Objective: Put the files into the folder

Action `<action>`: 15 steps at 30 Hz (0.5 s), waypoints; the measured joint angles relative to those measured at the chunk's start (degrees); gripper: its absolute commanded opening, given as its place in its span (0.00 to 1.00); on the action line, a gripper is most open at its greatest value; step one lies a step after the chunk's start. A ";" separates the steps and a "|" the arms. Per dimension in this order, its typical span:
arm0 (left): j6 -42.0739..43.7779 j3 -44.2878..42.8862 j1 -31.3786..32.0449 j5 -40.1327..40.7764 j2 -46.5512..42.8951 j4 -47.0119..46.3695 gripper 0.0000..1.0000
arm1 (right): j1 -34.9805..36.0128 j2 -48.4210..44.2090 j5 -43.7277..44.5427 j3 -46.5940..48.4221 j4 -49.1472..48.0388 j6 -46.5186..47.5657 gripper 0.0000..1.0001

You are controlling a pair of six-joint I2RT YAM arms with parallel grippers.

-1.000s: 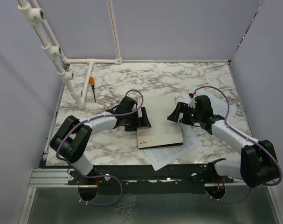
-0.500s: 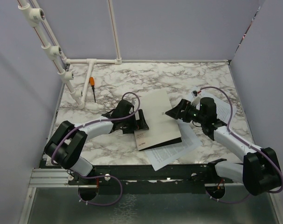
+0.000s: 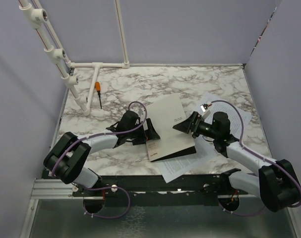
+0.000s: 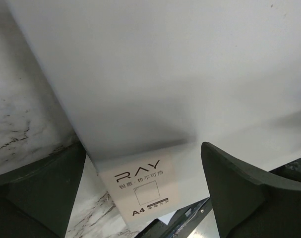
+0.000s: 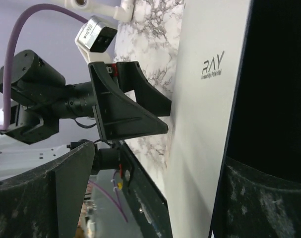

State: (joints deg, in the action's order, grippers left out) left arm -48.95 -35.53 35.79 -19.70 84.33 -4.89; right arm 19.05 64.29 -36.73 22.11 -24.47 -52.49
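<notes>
**Obscured areas.** The files (image 3: 182, 166) lie under the folder (image 3: 167, 124). Only a corner is exposed at the near right, and a strip is exposed behind the right arm. Their print cannot be read. In the left wrist view, the folder (image 4: 165, 74) fills most of the picture and its far end is cut off. In the right wrist view, the right side is lost in black, and finger cannot be told from folder interior there.

**Fingers.** The left gripper (image 3: 151, 131) is set at the folder's left edge with its fingers (image 4: 46, 183) spread wide and grasping nothing. In the right wrist view, one tip of the left gripper (image 5: 135, 111) is seen at the cover's outer face. The right gripper (image 3: 181, 125) is at the right edge with its fingers (image 5: 41, 198) also wide apart. The cover (image 5: 205, 99) is seen between them, and no clamping is visible.

**Orientation.** The folder is located mid-tabletop, between the two grippers. Its long axis runs near to far. The cover is tilted up, and a dark wedge is shown along the near right edge.

**Surroundings.** The tabletop (image 3: 190, 84) is white marble-patterned. An orange-handled screwdriver (image 3: 98, 91) and a white pipe frame (image 3: 98, 65) are at the far left. Plain pale walls (image 3: 190, 29) enclose the cell.
</notes>
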 measured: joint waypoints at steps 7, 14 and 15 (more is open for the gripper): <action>-1.51 2.54 -0.09 -0.39 -1.42 -3.67 0.99 | -0.02 -0.26 -1.95 -2.10 -1.77 -4.79 0.83; -1.62 2.67 -0.09 -0.50 -1.86 -4.04 0.99 | -0.02 -2.25 -1.62 -1.53 1.29 -3.39 0.70; -1.62 2.67 -0.11 -0.55 -1.97 -4.04 0.99 | 0.00 -2.62 -1.44 -1.18 2.45 -2.91 0.67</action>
State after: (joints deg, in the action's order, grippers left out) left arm -50.57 -32.86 35.68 -20.25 82.37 -8.93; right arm 19.05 61.67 -38.17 20.93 -22.02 -55.40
